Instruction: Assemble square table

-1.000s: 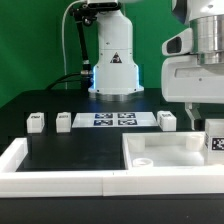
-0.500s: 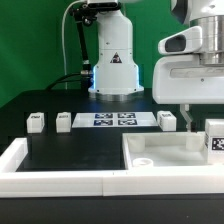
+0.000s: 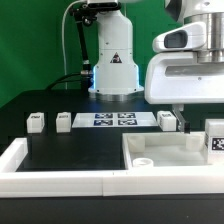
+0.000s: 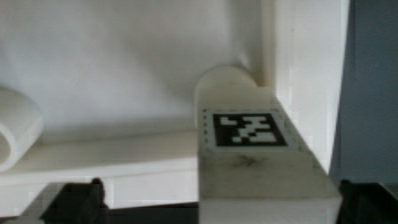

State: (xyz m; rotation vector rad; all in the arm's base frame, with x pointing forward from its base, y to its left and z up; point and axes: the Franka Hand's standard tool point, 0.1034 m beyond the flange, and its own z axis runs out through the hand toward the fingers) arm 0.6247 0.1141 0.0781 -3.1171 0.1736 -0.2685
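Two-finger gripper [image 4: 222, 197] spread wide above small white tagged block leg [image 4: 249, 130], at edge of white plastic square tray-like slab [image 3: 160, 142]

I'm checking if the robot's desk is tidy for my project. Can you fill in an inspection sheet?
Surface: black table, white rim, marker board at the back.
Job's things: tabletop at the exterior view's right; three loose legs, a fourth standing in the tabletop's corner.
Clutter: nothing seen.
Grippers: fingers open, either side of a leg.
Cables: black cable beside the arm's base.
Surroundings: green backdrop.
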